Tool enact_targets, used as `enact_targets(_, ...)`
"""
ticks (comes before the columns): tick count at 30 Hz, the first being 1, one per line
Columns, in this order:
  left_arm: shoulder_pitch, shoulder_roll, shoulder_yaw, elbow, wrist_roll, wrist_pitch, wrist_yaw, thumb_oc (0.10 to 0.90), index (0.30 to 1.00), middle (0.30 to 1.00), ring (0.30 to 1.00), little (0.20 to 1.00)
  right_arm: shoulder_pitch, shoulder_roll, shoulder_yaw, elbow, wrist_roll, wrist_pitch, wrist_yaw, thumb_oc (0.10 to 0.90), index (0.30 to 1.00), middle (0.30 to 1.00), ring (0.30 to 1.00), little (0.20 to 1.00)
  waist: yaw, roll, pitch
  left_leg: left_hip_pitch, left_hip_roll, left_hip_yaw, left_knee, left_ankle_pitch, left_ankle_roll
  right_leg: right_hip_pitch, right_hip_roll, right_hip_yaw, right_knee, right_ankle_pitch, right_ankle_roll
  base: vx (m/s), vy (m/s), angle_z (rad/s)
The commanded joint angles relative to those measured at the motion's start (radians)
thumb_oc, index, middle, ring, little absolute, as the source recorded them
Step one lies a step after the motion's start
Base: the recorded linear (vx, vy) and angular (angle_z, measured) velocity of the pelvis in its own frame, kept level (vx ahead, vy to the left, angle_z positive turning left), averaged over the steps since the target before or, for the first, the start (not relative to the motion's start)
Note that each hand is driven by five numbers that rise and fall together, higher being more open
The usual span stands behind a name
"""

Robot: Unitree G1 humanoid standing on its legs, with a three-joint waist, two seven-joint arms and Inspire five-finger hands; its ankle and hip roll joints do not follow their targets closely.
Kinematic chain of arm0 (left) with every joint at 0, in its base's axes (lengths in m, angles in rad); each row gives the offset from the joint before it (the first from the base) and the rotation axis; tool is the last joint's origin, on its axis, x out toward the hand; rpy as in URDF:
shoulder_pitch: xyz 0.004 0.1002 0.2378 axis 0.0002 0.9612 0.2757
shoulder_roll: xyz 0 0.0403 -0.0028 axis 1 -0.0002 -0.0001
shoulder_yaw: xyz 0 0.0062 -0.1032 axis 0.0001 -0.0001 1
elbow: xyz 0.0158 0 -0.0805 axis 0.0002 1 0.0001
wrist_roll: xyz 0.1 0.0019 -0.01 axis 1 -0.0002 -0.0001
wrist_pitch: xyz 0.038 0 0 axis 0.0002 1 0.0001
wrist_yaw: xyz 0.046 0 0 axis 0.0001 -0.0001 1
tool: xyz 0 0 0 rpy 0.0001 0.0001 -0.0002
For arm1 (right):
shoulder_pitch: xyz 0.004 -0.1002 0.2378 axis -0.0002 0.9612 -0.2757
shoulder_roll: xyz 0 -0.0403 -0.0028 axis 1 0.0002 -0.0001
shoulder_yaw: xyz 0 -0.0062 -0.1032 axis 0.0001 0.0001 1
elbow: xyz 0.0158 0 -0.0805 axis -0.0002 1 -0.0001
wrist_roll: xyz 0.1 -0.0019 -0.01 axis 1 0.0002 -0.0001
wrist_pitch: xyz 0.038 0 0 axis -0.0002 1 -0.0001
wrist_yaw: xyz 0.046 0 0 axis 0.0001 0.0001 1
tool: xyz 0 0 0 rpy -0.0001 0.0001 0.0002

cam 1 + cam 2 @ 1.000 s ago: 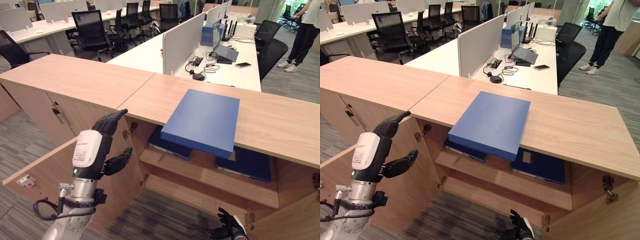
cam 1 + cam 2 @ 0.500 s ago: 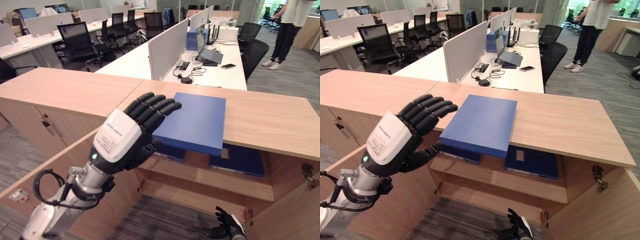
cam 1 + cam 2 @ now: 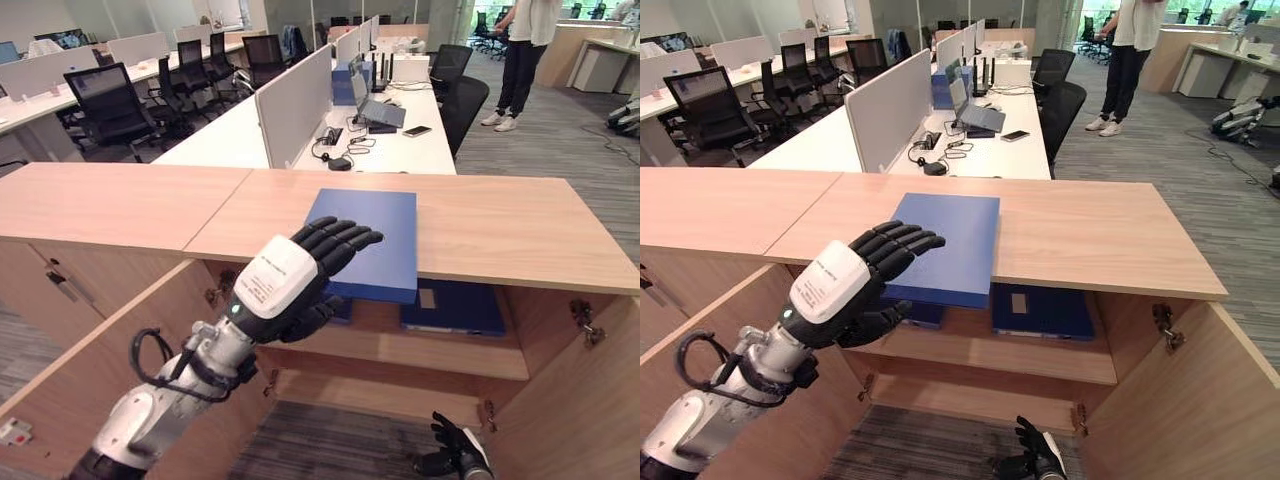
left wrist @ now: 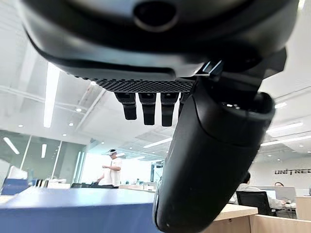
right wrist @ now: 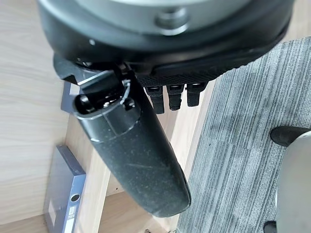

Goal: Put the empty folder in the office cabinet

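Left hand [image 3: 290, 285], fingers spread, reaches over the near left edge of the blue folder [image 3: 375, 235], which lies flat on the cabinet top [image 3: 510, 225], overhanging the open cabinet [image 3: 440, 350]. Grasping and shelving remain. Right hand [image 3: 462, 462] hangs low, relaxed. No print legible on the folder.

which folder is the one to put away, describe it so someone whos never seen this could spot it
Find the long wooden cabinet with its doors swung open. The empty folder is the flat blue one lying on the cabinet's top, its near edge jutting over the front, with the left hand open at its near left corner. The other blue folders lie on the shelf inside, below it.
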State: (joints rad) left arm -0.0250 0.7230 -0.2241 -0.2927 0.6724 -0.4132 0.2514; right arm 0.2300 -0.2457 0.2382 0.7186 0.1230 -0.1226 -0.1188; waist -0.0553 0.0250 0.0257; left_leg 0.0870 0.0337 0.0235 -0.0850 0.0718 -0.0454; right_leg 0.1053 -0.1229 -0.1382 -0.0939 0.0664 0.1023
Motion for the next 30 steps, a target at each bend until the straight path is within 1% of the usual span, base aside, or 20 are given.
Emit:
enact_targets(1, -0.170, -0.027, 0.017, 0.006, -0.044, 0.029, 0.058, 0.800, 0.900, 0.900, 0.900, 0.900, -0.097, -0.022, 0.002, -0.102, 0.037, -0.060, -0.020, 0.800, 0.900, 0.900, 0.900, 0.900, -0.004, -0.030, 0.009, 0.070, -0.029, -0.035, -0.002, -0.169, 0.021, -0.028, -0.017, -0.068, 0.056, -0.072, 0.059, 0.00, 0.000, 0.00)
enact_targets(5, -0.230, -0.042, -0.019, 0.083, -0.008, 0.055, 0.070, 0.800, 0.900, 0.900, 0.900, 0.900, -0.095, -0.025, -0.008, -0.104, 0.048, -0.061, -0.021, 0.800, 0.900, 0.900, 0.900, 0.900, -0.011, -0.034, 0.006, 0.069, -0.029, -0.033, -0.002, -0.169, 0.022, -0.031, -0.016, -0.064, 0.058, -0.072, 0.059, 0.00, 0.000, 0.00)
enact_targets(8, -0.286, -0.043, -0.048, 0.155, 0.040, 0.087, 0.089, 0.800, 0.900, 0.900, 0.900, 0.900, -0.094, -0.021, -0.010, -0.097, 0.061, -0.060, -0.019, 0.800, 0.900, 0.900, 0.900, 0.900, -0.017, -0.038, 0.002, 0.069, -0.029, -0.027, -0.002, -0.171, 0.022, -0.035, -0.014, -0.064, 0.057, -0.068, 0.060, 0.01, 0.011, -0.02)
enact_targets(12, -0.333, -0.051, -0.068, 0.214, 0.058, 0.109, 0.104, 0.800, 0.900, 0.900, 0.900, 0.900, -0.094, -0.014, -0.016, -0.078, 0.087, -0.059, -0.016, 0.800, 0.900, 0.900, 0.900, 0.900, -0.022, -0.041, 0.000, 0.067, -0.029, -0.023, -0.002, -0.169, 0.022, -0.037, -0.012, -0.060, 0.059, -0.067, 0.061, 0.00, 0.013, -0.04)
enact_targets(14, -0.364, -0.061, -0.083, 0.264, 0.073, 0.131, 0.109, 0.800, 0.900, 0.900, 0.900, 0.900, -0.092, -0.010, -0.017, -0.070, 0.105, -0.059, -0.015, 0.800, 0.900, 0.900, 0.900, 0.900, -0.028, -0.042, -0.003, 0.067, -0.028, -0.019, -0.002, -0.169, 0.023, -0.041, -0.012, -0.058, 0.059, -0.067, 0.062, 0.00, 0.014, -0.05)
enact_targets(20, -0.411, -0.069, -0.120, 0.318, 0.096, 0.149, 0.106, 0.800, 0.900, 0.900, 0.900, 0.900, -0.088, -0.008, -0.021, -0.069, 0.120, -0.061, -0.012, 0.800, 0.900, 0.900, 0.900, 0.900, -0.034, -0.046, -0.008, 0.069, -0.027, -0.020, -0.002, -0.170, 0.023, -0.040, -0.012, -0.054, 0.065, -0.071, 0.062, 0.00, 0.007, -0.04)
enact_targets(30, -0.412, -0.096, -0.149, 0.357, 0.108, 0.159, 0.093, 0.800, 0.900, 0.900, 0.900, 0.900, -0.095, 0.003, -0.030, -0.056, 0.151, -0.064, -0.017, 0.800, 0.900, 0.900, 0.900, 0.900, -0.040, -0.047, -0.012, 0.076, -0.027, -0.015, -0.002, -0.175, 0.026, -0.038, -0.012, -0.048, 0.067, -0.072, 0.062, 0.00, 0.000, 0.00)
